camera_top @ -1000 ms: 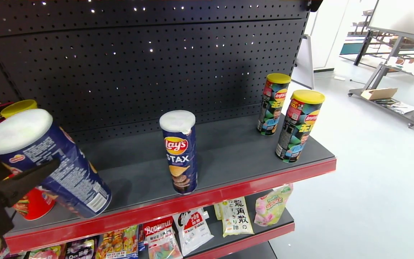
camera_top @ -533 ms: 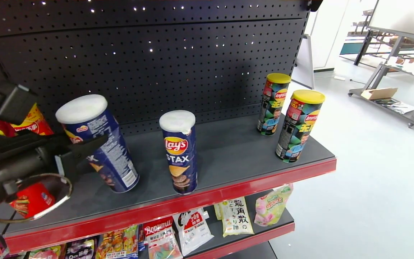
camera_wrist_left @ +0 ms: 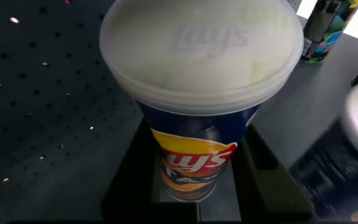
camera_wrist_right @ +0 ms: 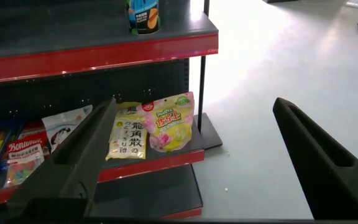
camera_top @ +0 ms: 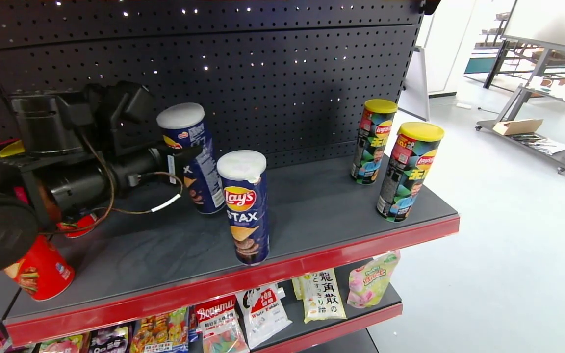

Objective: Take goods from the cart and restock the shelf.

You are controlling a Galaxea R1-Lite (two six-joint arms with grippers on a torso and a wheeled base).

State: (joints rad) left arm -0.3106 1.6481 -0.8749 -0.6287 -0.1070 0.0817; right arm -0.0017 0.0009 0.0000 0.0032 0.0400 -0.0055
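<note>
Head view: the left gripper [camera_top: 188, 164] pinches a tilted blue cardboard chip tube with white plastic lid [camera_top: 192, 142], at 10 o'clock of a standing twin blue tube [camera_top: 244, 211] near the front lip of the red-edged grey metal shelf [camera_top: 321, 215]. There is bare deck toward 3 o'clock, up to two yellow-lidded tubes [camera_top: 410, 171].
Left wrist view: black fingers [camera_wrist_left: 126, 186] clamp the tube's sides, with the perforated back panel [camera_wrist_left: 36, 93] close behind.
Right wrist view: the right gripper [camera_wrist_right: 194, 106] has its jaws spread wide, and open floor [camera_wrist_right: 278, 56] lies past the shelf end.
</note>
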